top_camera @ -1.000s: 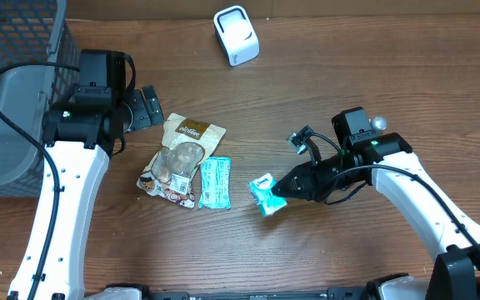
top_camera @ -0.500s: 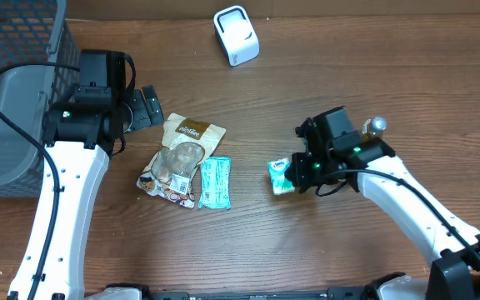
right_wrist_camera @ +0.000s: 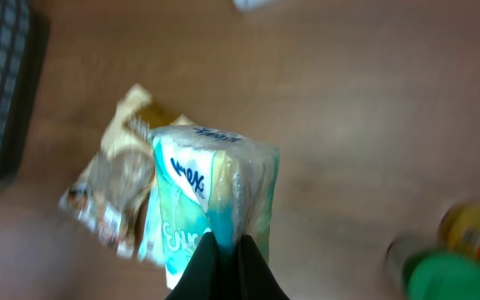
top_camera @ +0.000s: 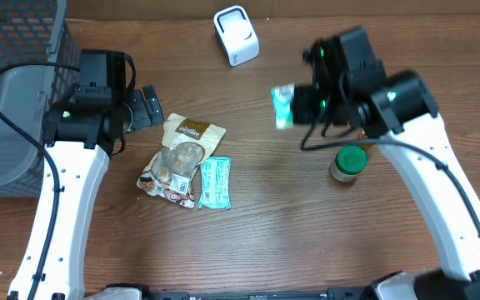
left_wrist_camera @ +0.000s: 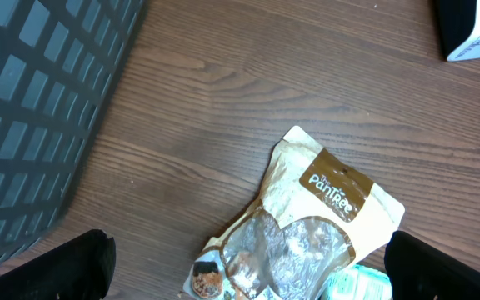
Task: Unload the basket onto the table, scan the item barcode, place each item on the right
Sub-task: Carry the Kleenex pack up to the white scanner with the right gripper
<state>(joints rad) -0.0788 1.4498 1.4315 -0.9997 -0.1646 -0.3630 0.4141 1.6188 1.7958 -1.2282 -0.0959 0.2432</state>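
Right gripper clamping its fingers on a tissue pack, holding it up over the table near the white scanner, left gripper hanging with fingers wide apart beside a snack bag

- Bare bench lies open between the tissue pack on the table and the green-lidded jar.
- The basket blocks the left side; the scanner stands at the far edge.

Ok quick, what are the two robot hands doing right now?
Left gripper: open, holding nothing.
Right gripper: shut on the tissue pack.
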